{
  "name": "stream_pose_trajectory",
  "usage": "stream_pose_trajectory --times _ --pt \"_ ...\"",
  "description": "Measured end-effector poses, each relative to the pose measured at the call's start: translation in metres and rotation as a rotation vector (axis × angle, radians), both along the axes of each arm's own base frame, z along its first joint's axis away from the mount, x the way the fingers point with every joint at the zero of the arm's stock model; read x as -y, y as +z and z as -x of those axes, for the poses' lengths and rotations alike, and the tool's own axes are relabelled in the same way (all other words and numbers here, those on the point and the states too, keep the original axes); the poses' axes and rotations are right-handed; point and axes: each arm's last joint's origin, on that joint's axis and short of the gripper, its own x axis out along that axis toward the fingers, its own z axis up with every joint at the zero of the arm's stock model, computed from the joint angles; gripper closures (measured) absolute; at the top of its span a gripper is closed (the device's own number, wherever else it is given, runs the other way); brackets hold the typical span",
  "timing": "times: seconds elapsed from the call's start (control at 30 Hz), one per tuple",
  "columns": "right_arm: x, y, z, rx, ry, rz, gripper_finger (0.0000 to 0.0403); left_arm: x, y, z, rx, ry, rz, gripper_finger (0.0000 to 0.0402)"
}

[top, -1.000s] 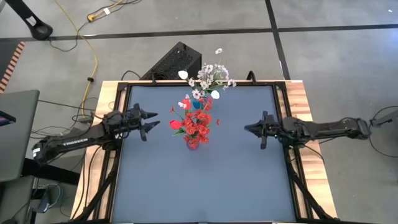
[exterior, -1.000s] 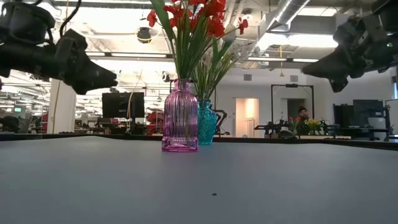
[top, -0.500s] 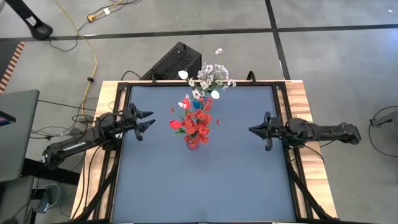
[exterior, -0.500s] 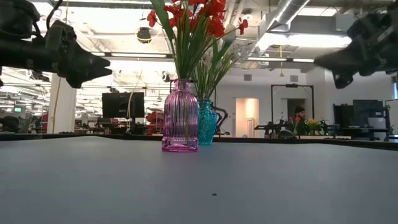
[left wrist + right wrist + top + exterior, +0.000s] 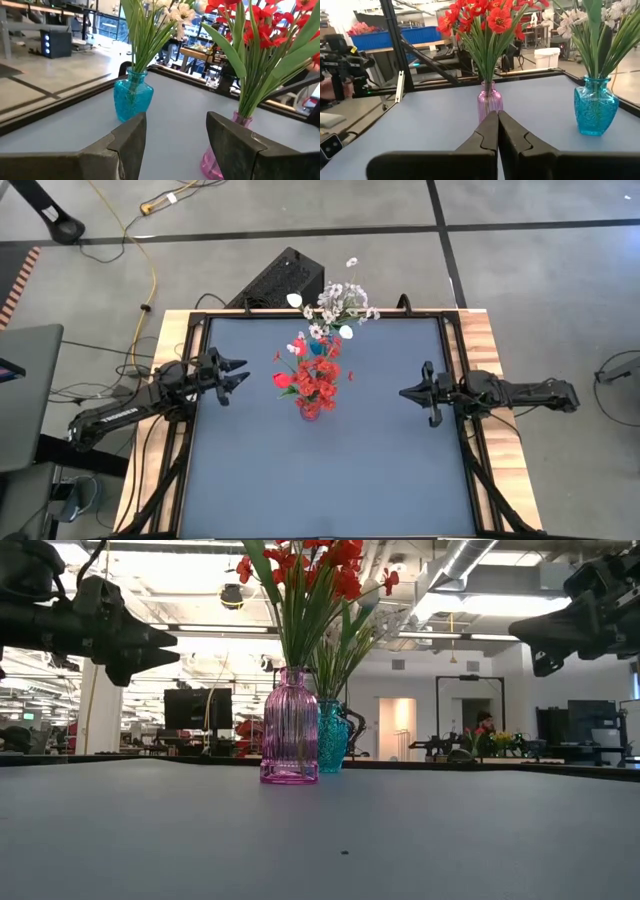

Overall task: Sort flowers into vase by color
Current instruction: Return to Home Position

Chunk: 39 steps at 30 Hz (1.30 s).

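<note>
Both arms drawn back from the purple vase (image 5: pixel 290 726) on the table (image 5: pixel 330 480)
The left gripper (image 5: pixel 240 371), jaws apart, and the right gripper (image 5: pixel 405 392), jaws together, hover farther out on either side of it. It holds the red flowers (image 5: pixel 315 375); the teal vase (image 5: pixel 332 737) just behind holds the white flowers (image 5: pixel 335 305).

- The table (image 5: pixel 330 470) has a flat, dark blue-grey top with pale wooden strips (image 5: pixel 492 350) along its two sides.
- A ribbed purple vase (image 5: pixel 289 726) stands upright on the top.
- A blue vase (image 5: pixel 331 737) stands upright just behind the purple vase, nearer the table's far edge.
- A tiny dark speck (image 5: pixel 345 852) lies in front of the purple vase.
</note>
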Motion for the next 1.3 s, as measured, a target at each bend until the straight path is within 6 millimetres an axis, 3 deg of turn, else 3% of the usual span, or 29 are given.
stream_pose_trajectory --times 1.3 --pt "0.0001 -0.0005 -0.0001 0.001 -0.003 0.0 0.0371 0.0 0.0003 0.0001 -0.011 0.002 -0.026 0.0205"
